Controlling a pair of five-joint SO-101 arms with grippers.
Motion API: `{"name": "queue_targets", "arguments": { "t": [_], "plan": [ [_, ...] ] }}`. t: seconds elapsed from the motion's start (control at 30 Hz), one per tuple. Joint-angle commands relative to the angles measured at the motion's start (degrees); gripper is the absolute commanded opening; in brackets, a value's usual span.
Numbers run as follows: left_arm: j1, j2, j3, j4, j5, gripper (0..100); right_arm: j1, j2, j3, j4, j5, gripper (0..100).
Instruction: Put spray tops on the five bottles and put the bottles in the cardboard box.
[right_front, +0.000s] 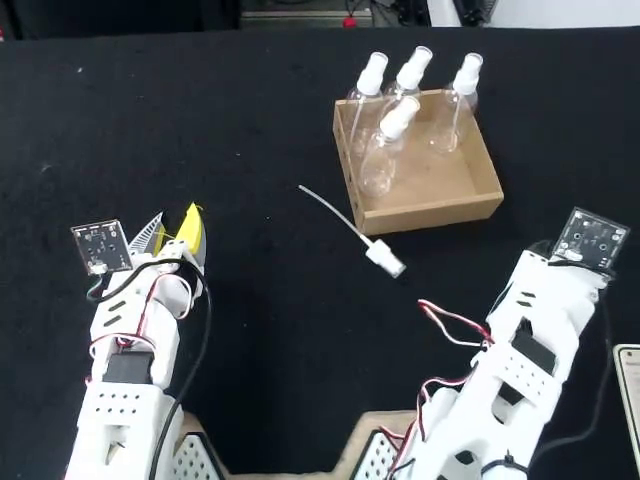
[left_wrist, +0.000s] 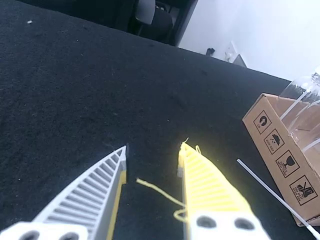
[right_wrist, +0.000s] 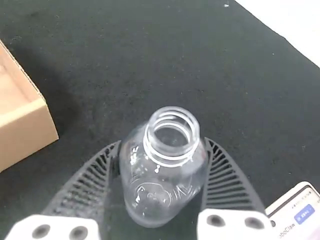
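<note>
Uncapped clear plastic bottle (right_wrist: 167, 170) with a bare threaded neck sits between the dark ribbed fingers (right_wrist: 227, 175) of my right tool (right_wrist: 162, 144). The tool is clamped on its body from both sides, neck pointing up at the wrist camera, over the near right of the black cloth counter (right_front: 250, 120). Can't tell if its base touches the counter.

Loose white spray top (right_front: 386, 259) with a long thin dip tube lies flat on the counter, just near of the shallow brown cardboard box (right_front: 430, 212), apart from it, tube running far-left.

Box is right of centre on the far half. It holds four clear bottles with white spray tops on (right_front: 378, 160), three along the far wall and one nearer the middle.

My left tool (right_front: 176, 215), one yellow finger and one grey-white, is spread open and holds nothing, at the near left, well apart from the box. White-edged phone (right_front: 627, 372) is at the right edge beside the right arm.
</note>
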Motion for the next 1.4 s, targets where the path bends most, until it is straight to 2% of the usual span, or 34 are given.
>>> {"name": "queue_targets", "arguments": {
  "t": [0.0,0.2,0.4,0.63,1.37],
  "plan": [
    [-0.22,-0.26,0.22,-1.41,-0.26,17,-0.70,4.53,-4.88,-5.63,0.35,13.4],
    [-0.22,-0.26,0.22,-1.41,-0.26,17,-0.35,19.38,-8.57,-11.69,-0.09,13.4],
    [-0.22,-0.26,0.04,-1.41,-0.26,17,-0.35,20.79,-7.87,-11.34,0.00,13.9],
    [-0.22,-0.26,0.04,-1.41,-0.26,17,-0.70,20.79,-6.46,-11.25,-0.09,28.7],
    [-0.22,-0.26,0.04,-1.41,-0.26,17,-1.76,20.97,-7.78,-11.69,-0.26,27.3]
  ]
}}
